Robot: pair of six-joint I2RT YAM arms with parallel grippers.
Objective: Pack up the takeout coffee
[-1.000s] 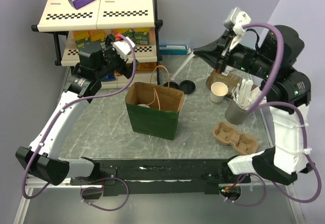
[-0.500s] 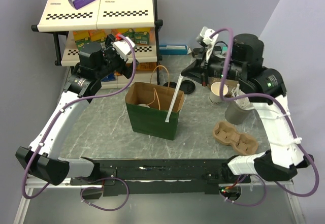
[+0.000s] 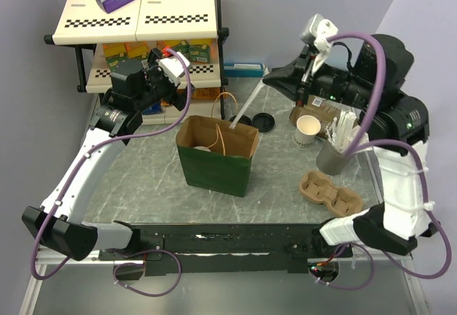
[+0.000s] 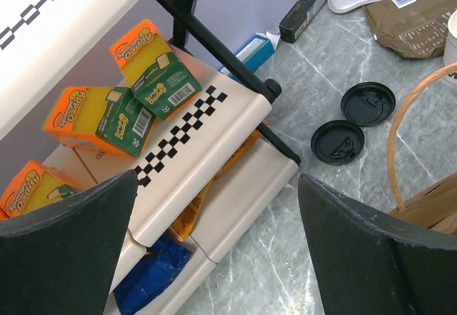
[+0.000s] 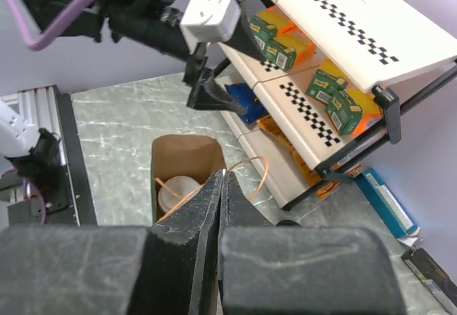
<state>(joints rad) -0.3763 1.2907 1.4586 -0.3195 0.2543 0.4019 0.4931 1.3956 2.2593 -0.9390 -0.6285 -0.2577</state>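
Note:
One takeout coffee cup, white and lidless, stands on the table right of the green paper bag. Inside the bag rests another white cup, seen from above. My right gripper hangs above and behind the bag's right side, shut on a thin white stick that slants down toward the bag's back rim. In the right wrist view only a sliver of the stick shows at the pinched tips of the right gripper. My left gripper is open and holds nothing, beside the shelf rack.
A grey tumbler of white sticks and a brown pulp cup tray stand at the right. Two black lids lie behind the bag. A brown packet lies behind the cup. Sponge packs fill the rack's shelves.
The right gripper dipped down and left, bringing the stick across the bag's front, then rose back up and to the right. The left arm has stayed still.

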